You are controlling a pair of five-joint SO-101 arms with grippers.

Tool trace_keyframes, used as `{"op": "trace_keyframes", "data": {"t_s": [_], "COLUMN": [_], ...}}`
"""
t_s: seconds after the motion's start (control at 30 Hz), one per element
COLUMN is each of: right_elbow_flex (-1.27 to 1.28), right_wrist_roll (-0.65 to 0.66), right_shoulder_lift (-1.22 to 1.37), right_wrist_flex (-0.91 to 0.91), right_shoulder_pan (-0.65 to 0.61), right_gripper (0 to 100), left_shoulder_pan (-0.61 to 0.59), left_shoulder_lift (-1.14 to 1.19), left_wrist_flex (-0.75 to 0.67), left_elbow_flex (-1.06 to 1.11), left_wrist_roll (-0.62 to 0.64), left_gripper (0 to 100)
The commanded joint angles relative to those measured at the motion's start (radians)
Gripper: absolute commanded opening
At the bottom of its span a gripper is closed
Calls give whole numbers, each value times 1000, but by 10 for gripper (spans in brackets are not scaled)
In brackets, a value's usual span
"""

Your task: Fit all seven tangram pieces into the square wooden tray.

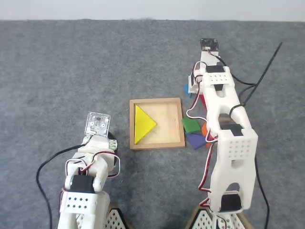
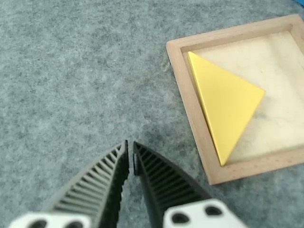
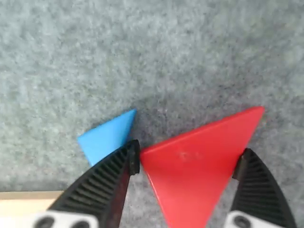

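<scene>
— Against the 9 o'clock wall of the wooden tray (image 1: 157,144) lies the yellow triangle (image 1: 143,124), correct?

— Yes. Seen from the high view, its long edge runs 12 to 6 along that wall and its apex points to 3 o'clock, about mid-tray. Bare wood shows over the tray's 3 o'clock half.

— And the loose pieces?

— Green piece (image 1: 191,125), purple piece (image 1: 195,139) and orange piece (image 1: 204,129) sit bunched just beside the tray's 3 o'clock rim, partly under the right arm. Blue piece (image 1: 186,89) and red triangle (image 1: 202,101) lie at the tray's 1 o'clock; the arm covers most of the red one.

— Right hand (image 3: 189,156)?

— Its fingers are spread wide, one on each side of the red triangle (image 3: 199,142). One fingertip sits where a red corner nears the blue piece (image 3: 107,135). I cannot tell whether it touches.

— Left hand (image 2: 129,148)?

— Fingers together, nothing between them, over grey tabletop (image 1: 71,71) at the tray's 8 o'clock, apart from the rim (image 2: 190,109). Open tabletop stretches toward 9 and 12 o'clock.
</scene>
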Motion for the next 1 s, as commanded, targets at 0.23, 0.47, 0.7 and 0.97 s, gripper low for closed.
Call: {"op": "trace_keyframes", "data": {"t_s": [0.23, 0.47, 0.7, 0.97], "right_elbow_flex": [-38, -37, -38, -37], "right_wrist_roll": [-144, -226, -224, -161], "right_shoulder_lift": [-5, -5, -22, -194], "right_wrist_flex": [-10, 4, 71, 200], "right_shoulder_pan": [13, 21, 21, -22], "right_gripper": [229, 107, 104, 104], "left_shoulder_pan": [-5, -5, -5, -5], "left_shoulder_lift": [-12, -12, -12, -12], "left_wrist_flex": [5, 5, 5, 5], "left_elbow_flex": [-8, -8, -8, -8], "left_wrist_roll": [6, 6, 6, 6], "left_gripper": [15, 15, 15, 15]}}
